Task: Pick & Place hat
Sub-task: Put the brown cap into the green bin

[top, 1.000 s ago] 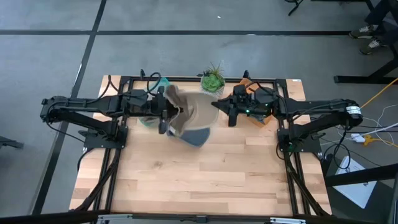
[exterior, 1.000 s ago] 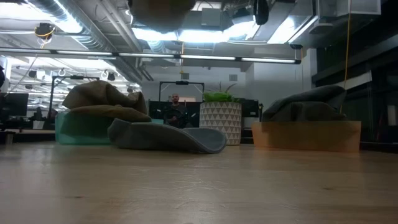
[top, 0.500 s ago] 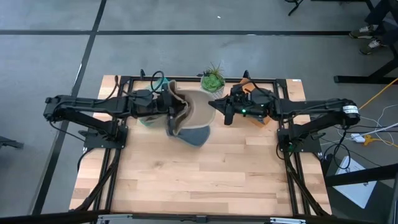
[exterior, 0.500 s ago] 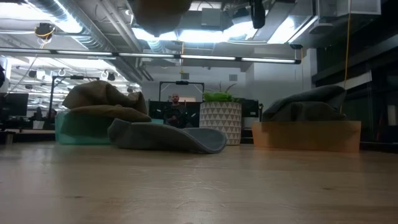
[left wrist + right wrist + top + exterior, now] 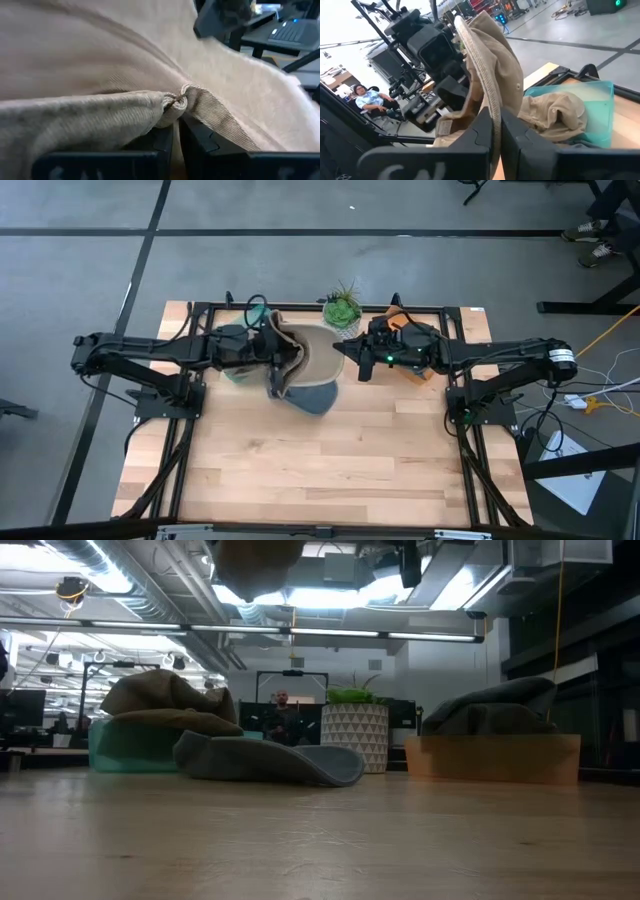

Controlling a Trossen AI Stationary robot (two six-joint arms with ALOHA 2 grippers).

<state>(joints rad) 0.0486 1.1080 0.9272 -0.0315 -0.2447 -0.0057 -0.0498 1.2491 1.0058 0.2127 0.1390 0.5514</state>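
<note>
Left gripper (image 5: 176,131): closed on tan hat's crown edge, raised above table (image 5: 330,450).
Right gripper (image 5: 496,131): closed on hat's opposite edge.
Grey hat (image 5: 270,760): flat on table.

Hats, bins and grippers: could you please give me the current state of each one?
Beige fabric hat: lifted, pinched by both grippers.
Grey-blue fabric hat: flat on the table.
Teal plastic bin: holds a crumpled olive hat.
Orange bin: holds a dark hat.
Left gripper: shut on the beige hat.
Right gripper: shut on its rim.
</note>
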